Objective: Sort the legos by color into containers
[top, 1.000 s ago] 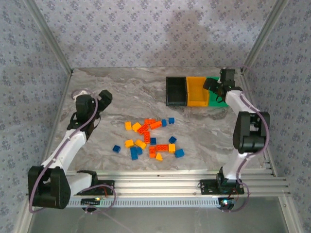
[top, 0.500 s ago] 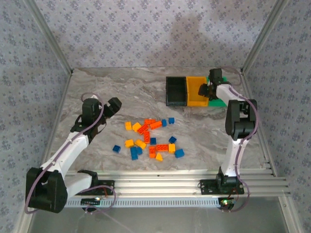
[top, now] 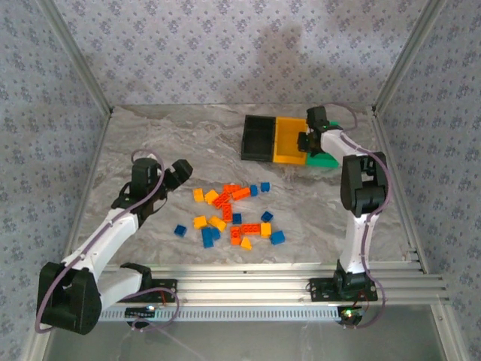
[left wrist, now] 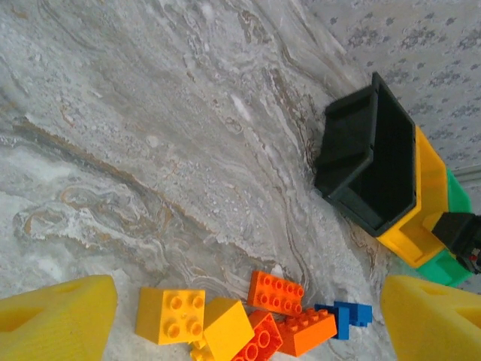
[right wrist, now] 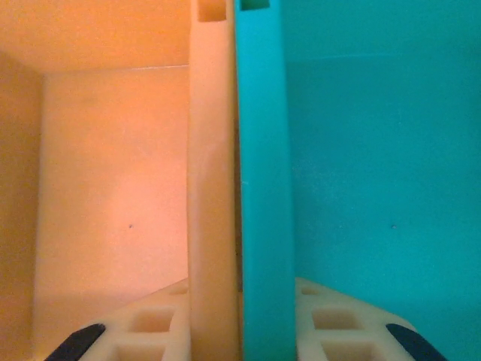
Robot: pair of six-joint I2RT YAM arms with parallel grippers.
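Grey marbled surface [top: 173, 128] carries everything in the top view. The legos [top: 223, 201] lie as a loose heap at its middle, with yellow, orange-red and blue mixed. The containers [top: 288, 143] stand in a slanted row at 1 o'clock from the heap: the black container [top: 258, 139], then the yellow-orange one, then the green container [top: 325, 159]. I see no brick in them. The right gripper [top: 307, 141] sits on the row where yellow-orange meets green. The left gripper [top: 178, 171] hangs near the heap, at 10 o'clock from it, and holds nothing.

In the left wrist view the two yellow fingers [left wrist: 56, 316] stand wide apart at the lower corners. A yellow brick [left wrist: 173, 314], an orange-red brick [left wrist: 276, 292] and a blue brick [left wrist: 349, 312] lie between them at 6 o'clock, not touched. The yellow brick is just beside the finger at 8 o'clock. I judge that this arm prepares a pick. It is better to choose one brick at the edge of the heap, to turn the fingers square to its flat sides, and to descend straight so that the neighbours are not pushed.

In the right wrist view the yellow-orange wall [right wrist: 210, 188] and the green wall [right wrist: 259, 188] run side by side from 12 to 6 o'clock, exactly between the pale fingers [right wrist: 143, 327]. These seem pressed on both walls, so closed around the pair. If the row is to go toward the heap, a slow and level pull should keep the bins from tipping or separating.
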